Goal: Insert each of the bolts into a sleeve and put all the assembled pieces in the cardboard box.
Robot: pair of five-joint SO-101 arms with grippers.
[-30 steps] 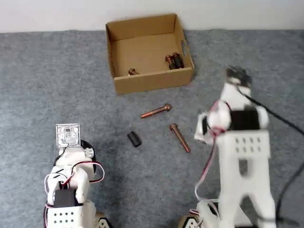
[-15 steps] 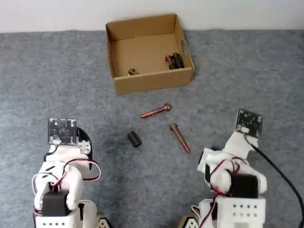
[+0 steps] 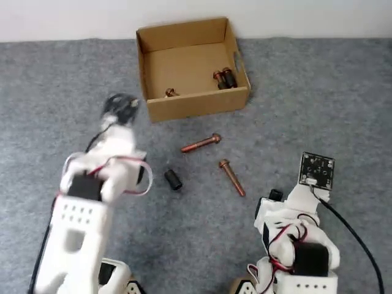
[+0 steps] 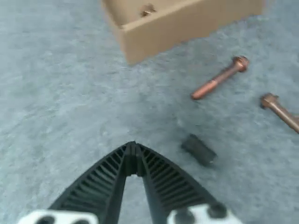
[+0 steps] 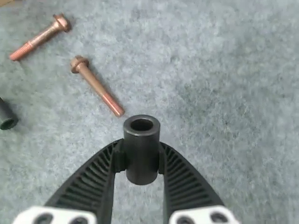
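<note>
Having drawn our right end effector (image 5: 141, 150) back to the table's near edge, clamped on a sleeve (image 5: 141, 135), we have swung the left end effector (image 4: 135, 156), pinched closed, out toward the loose sleeve (image 3: 173, 179) mid-table, so fetching a bolt (image 3: 232, 177) seems next.

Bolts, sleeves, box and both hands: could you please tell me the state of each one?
left hand: shut, empty.
right hand: shut on the held sleeve.
held sleeve: gripped, bore empty.
loose sleeve: lying on the table, no bolt in it.
bolt nearer the box: lying loose, unsleeved.
other bolt: lying loose, unsleeved.
cardboard box: open, some pieces inside.
</note>
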